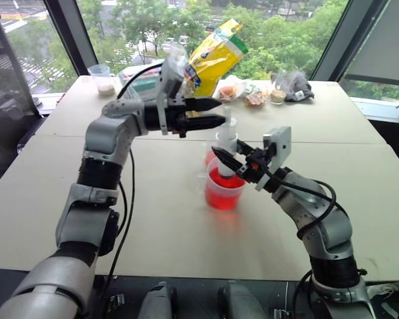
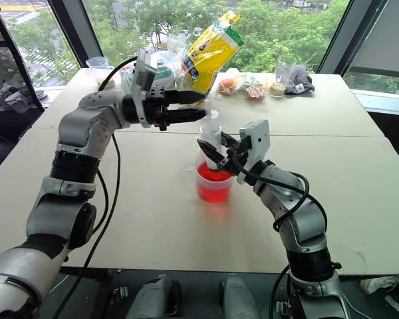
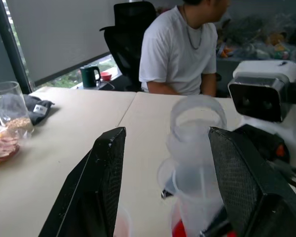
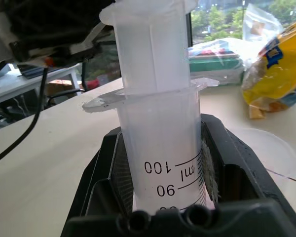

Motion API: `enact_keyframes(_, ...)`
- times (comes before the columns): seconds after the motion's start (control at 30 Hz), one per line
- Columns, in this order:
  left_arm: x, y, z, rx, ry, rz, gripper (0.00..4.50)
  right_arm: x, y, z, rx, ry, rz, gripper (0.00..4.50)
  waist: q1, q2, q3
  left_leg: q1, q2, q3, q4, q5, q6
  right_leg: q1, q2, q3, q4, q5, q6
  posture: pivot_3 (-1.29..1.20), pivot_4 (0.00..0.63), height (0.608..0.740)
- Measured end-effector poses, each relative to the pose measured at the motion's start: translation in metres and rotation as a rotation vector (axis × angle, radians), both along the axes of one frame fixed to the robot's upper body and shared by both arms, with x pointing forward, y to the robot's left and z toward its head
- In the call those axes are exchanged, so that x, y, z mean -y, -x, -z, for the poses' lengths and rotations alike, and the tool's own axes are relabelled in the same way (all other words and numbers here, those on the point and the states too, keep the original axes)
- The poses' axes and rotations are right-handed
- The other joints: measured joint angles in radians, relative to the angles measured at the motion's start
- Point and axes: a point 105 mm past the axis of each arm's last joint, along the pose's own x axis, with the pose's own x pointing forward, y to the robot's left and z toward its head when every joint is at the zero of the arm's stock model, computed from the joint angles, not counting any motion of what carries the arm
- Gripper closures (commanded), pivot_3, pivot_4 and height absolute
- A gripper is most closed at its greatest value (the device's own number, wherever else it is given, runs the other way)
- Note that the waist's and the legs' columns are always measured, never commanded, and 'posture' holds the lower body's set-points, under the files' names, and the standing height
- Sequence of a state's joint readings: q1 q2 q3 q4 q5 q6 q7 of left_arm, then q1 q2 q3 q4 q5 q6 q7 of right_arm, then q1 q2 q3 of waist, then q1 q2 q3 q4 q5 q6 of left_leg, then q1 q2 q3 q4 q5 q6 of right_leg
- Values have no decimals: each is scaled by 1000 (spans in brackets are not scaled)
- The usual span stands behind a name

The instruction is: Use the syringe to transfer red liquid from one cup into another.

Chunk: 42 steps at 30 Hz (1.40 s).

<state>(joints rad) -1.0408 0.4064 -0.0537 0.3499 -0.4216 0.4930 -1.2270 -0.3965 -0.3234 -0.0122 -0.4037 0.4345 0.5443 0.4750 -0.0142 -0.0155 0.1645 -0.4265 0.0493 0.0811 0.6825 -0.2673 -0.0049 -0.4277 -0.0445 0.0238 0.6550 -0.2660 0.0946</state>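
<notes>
The clear syringe (image 1: 226, 141) stands upright in the wide cup (image 1: 224, 191) of red liquid (image 1: 223, 186) at the table's middle. My right gripper (image 1: 230, 163) is shut on its barrel (image 4: 160, 163), just above the cup's rim, and its lower end dips into the cup. The white plunger (image 3: 197, 118) sticks up just beyond the fingertips (image 3: 106, 182) of my left gripper (image 1: 213, 111), which reaches in level from the left and stands open. The narrower cup (image 1: 209, 157), showing a little red, sits just behind the wide cup, mostly hidden.
A yellow bag (image 1: 216, 56), a cup of beige grains (image 1: 104, 78), food packets and a glass (image 1: 278, 90) line the table's far edge. A person (image 3: 180, 49) sits beyond the table's right side near a black chair (image 3: 130, 29).
</notes>
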Motion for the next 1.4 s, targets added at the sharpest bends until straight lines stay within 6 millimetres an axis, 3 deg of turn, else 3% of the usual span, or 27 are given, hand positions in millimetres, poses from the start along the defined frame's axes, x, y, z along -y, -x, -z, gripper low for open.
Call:
enact_keyframes(0.07,-4,-1,12,-38,-13,-12,1775,-2,5,-19,65,-14,-13,3032,-1,0,0,0,0,0,0,0,0,0,0,0,0,0,0,0,150,740)
enact_keyframes(0.23,-22,-6,19,-52,-57,-72,1775,-4,10,-35,106,-42,-35,3032,1,0,0,0,0,0,0,0,0,0,0,0,0,0,0,0,150,740)
enact_keyframes(0.43,-46,-12,8,-37,-38,-175,1775,-3,12,-57,134,-45,-64,3032,0,0,0,0,0,0,0,0,0,0,0,-1,0,0,0,0,150,740)
enact_keyframes(0.57,-63,-17,-5,-23,4,-246,1775,1,4,-90,194,-57,-89,3032,0,0,0,0,0,0,0,0,0,0,0,-1,1,0,0,0,150,740)
enact_keyframes(0.7,-73,-19,-11,-16,31,-294,1775,6,-23,-110,229,-77,-87,3032,-1,0,0,0,0,1,0,0,0,0,0,-1,1,0,0,0,150,740)
enact_keyframes(0.83,-75,-15,-7,-28,35,-302,1775,7,-62,-104,223,-84,-45,3032,-3,0,0,0,0,3,0,0,0,0,-1,-1,0,0,0,0,150,740)
enact_keyframes(1.0,-71,-8,-6,-35,36,-295,1775,3,-94,-58,137,-75,-9,3032,-2,0,0,-1,0,3,-1,0,0,-1,-1,0,0,0,0,0,150,740)
enact_keyframes(1.1,-67,-6,-11,-29,48,-290,1775,0,-99,-36,110,-56,-6,3032,-3,0,0,-1,0,3,0,0,0,-1,-1,0,0,0,0,0,150,740)
enact_keyframes(1.17,-65,-7,-14,-23,55,-284,1775,0,-100,-33,108,-52,-6,3032,-3,0,0,-1,0,3,0,0,-1,-1,-1,0,1,0,0,0,150,740)
enact_keyframes(1.4,-25,-4,-49,44,132,-146,1775,-2,-98,-32,122,-50,-11,3032,-2,0,0,0,0,4,0,1,-1,-1,-1,0,1,0,0,0,150,740)
